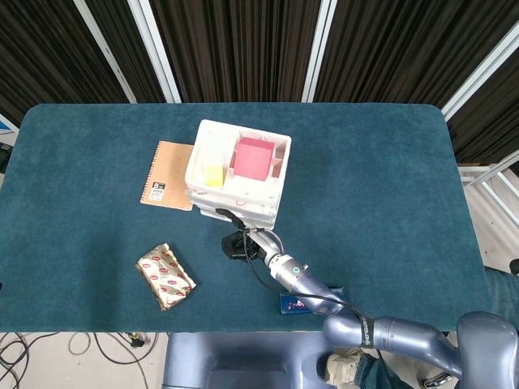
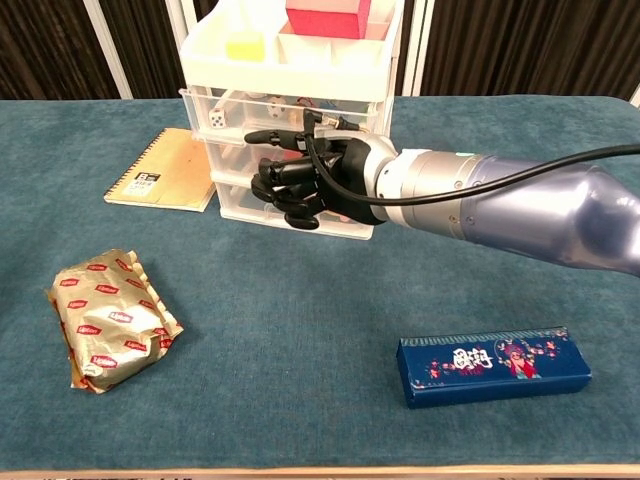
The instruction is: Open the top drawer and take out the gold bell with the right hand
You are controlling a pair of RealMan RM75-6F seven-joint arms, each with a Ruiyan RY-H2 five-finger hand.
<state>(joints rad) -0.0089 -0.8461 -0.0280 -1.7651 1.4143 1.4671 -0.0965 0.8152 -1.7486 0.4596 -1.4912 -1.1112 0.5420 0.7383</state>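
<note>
At upper centre, the right hand (image 2: 305, 180) hooks curled fingers on the part-open top drawer (image 2: 250, 108), apparently mid-pull; next, pull further until the bell shows.

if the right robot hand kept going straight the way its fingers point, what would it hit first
Probably the front of the white plastic drawer unit: the right robot hand points at it, level with the upper drawers, and already looks to be at the top drawer's front. Actual contact is unclear.

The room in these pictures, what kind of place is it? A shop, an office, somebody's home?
Most likely a robot test lab, not a home or shop. A table under teal cloth stands before dark curtains, props are laid out on it, such as a small drawer unit and a notebook, and loose cables lie on the floor.
</note>
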